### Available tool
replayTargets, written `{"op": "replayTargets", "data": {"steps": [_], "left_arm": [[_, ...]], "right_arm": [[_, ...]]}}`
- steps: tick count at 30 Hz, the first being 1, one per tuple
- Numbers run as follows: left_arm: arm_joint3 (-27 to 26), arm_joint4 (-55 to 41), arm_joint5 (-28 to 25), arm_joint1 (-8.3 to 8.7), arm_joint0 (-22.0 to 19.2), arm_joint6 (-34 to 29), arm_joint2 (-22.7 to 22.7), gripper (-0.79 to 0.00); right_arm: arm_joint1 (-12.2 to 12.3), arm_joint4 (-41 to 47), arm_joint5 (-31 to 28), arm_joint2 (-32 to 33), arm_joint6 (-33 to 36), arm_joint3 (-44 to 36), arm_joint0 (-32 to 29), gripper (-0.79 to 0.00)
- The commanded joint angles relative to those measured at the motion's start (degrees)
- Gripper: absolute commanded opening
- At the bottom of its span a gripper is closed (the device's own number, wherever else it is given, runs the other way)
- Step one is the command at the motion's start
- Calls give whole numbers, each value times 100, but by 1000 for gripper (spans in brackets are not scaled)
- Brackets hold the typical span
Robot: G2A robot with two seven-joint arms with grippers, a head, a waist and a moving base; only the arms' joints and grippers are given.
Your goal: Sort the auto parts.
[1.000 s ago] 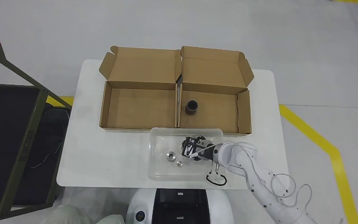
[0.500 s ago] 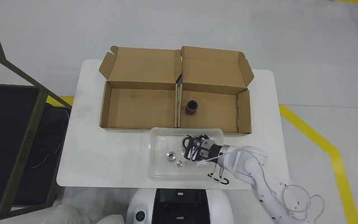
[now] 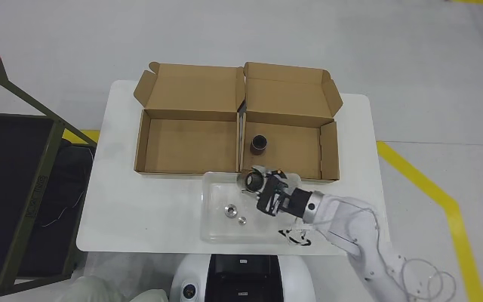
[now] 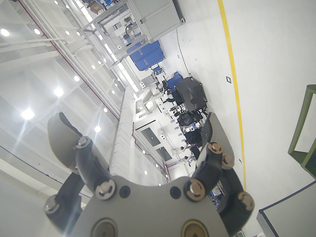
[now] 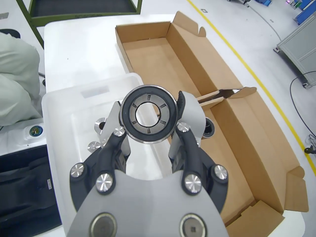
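Left wrist view first: how does the left tool [image 4: 134, 124] stand?

Its fingers are spread wide with nothing between them, and it faces about level, out across a big hall.

Now the top view, from the left edge of the white worktop [image 3: 113, 211]?

The left box [image 3: 189, 145] comes first. It is open cardboard with its flaps up and a bare brown floor. Its side wall touches the right box [image 3: 298, 151].

And nearer the robot?

A clear plastic bin [image 3: 213, 230] sits just in front of the boxes, mostly in front of the right one. In its left half lie a silver bushing [image 3: 229, 211] with a hole in it and, just beside it, a small silver cap [image 3: 242, 221]. The two are not touching.

Where is the right tool [image 3: 256, 186]?

It is above the far strip of the bin, close to the right box's near wall. The right wrist view shows the right tool pinching a hollow cylinder [image 5: 149, 134]. One finger presses each side of the cylinder's outer wall. The cylinder's open bore faces the camera, and it is lifted off the bin floor.

Anything further right?

A dark cylinder [image 3: 259, 143] stands upright inside the right box, near the wall shared with the left box. The rest of that box's floor is plain cardboard.
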Motion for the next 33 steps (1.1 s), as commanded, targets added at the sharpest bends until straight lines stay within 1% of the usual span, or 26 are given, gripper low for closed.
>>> {"op": "replayTargets", "data": {"steps": [1, 8, 14, 23, 33], "left_arm": [[0, 0, 0, 0, 0, 0, 0, 0], [0, 0, 0, 0, 0, 0, 0, 0], [0, 0, 0, 0, 0, 0, 0, 0], [0, 0, 0, 0, 0, 0, 0, 0], [0, 0, 0, 0, 0, 0, 0, 0]], "right_arm": [[-1, 110, 49, 38, -109, -68, 12, -785], [-6, 471, 281, 247, -606, -434, 90, -785], [-28, 550, 601, 244, -771, -722, 149, -785], [-69, 700, 903, 183, -1466, -747, 167, -785], [-94, 1093, 873, 264, -2089, -610, 241, -785]]}}
